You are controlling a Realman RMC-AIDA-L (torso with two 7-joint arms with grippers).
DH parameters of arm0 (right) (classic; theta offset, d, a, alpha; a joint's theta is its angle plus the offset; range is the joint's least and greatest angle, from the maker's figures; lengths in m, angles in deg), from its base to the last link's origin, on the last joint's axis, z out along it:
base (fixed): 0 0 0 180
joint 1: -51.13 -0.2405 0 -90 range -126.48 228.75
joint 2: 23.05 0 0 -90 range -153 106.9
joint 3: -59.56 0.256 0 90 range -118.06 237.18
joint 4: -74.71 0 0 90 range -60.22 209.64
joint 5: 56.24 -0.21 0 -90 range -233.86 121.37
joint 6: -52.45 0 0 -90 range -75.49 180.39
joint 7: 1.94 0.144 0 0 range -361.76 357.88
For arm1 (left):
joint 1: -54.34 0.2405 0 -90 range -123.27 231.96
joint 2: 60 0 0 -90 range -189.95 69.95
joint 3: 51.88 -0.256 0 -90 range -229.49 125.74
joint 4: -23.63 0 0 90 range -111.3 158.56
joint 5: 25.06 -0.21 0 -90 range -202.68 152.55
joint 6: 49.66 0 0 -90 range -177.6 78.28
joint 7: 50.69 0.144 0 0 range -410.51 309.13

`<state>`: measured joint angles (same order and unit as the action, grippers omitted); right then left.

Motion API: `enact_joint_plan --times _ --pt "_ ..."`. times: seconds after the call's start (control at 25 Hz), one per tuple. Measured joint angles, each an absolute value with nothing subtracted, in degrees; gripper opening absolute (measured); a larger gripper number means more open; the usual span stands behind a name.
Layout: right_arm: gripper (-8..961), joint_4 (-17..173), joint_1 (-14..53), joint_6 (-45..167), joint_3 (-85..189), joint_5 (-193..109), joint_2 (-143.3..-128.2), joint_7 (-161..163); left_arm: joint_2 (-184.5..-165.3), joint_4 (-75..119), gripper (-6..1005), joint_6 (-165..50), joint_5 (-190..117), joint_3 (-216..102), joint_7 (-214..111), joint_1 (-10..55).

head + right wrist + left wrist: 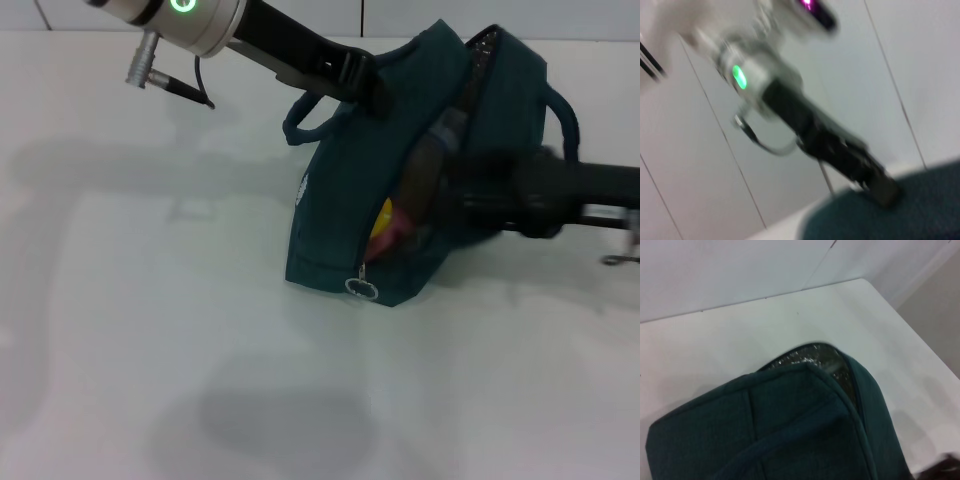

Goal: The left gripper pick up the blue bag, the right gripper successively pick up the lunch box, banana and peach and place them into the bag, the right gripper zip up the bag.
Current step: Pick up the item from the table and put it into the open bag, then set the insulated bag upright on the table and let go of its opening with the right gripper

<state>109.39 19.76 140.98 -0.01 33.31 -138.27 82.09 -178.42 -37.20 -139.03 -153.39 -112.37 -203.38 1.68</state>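
Note:
The blue bag (340, 200) stands tilted on the white table (150, 300) with its opening facing front. My left gripper (368, 88) is shut on the bag's top edge and holds it up. It also shows in the right wrist view (882, 190), on the bag (905, 215). My right gripper (455, 180) reaches in from the right, its tip inside the opening, fingers hidden. A yellow banana (383, 214) and a pink peach (392, 240) show inside the bag. I cannot make out the lunch box. The zipper pull (361, 288) hangs at the bag's lower front. The left wrist view shows the bag (765, 425) and its silver lining (800, 359).
The table's far right corner (862, 282) lies close behind the bag. A white panelled wall (400, 15) stands behind the table. The bag's handle loops (300, 125) stick out on both sides.

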Motion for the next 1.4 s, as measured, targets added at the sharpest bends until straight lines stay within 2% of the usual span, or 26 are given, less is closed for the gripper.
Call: enact_joint_plan --times 0.2,0.4,0.56,0.76,1.2,1.4 --pt "636 117.3 27.7 155.4 11.2 30.2 -138.26 79.0 -178.42 -37.1 45 -139.0 -153.4 -112.4 -203.4 2.4" --pt "695 118.7 34.1 153.8 21.0 30.3 -137.29 75.8 -178.59 -37.3 46 -139.0 -153.4 -112.2 -203.4 3.2" --pt "691 115.5 36.4 148.5 22.7 30.4 -137.40 72.1 -178.82 -37.3 46 -139.0 -153.4 -112.1 -203.4 3.4" --pt "677 110.9 34.2 143.4 21.9 30.9 -137.62 71.2 -178.94 -37.4 46 -139.0 -153.4 -112.2 -203.4 3.4" --pt "640 99.1 22.1 121.0 10.5 32.6 -138.36 71.1 -179.04 -37.4 47 -139.0 -153.3 -112.3 -203.4 3.8" --pt "624 98.5 22.0 119.1 10.7 30.1 -138.80 71.0 -179.01 -37.4 47 -139.0 -152.8 -112.2 -202.9 4.6"
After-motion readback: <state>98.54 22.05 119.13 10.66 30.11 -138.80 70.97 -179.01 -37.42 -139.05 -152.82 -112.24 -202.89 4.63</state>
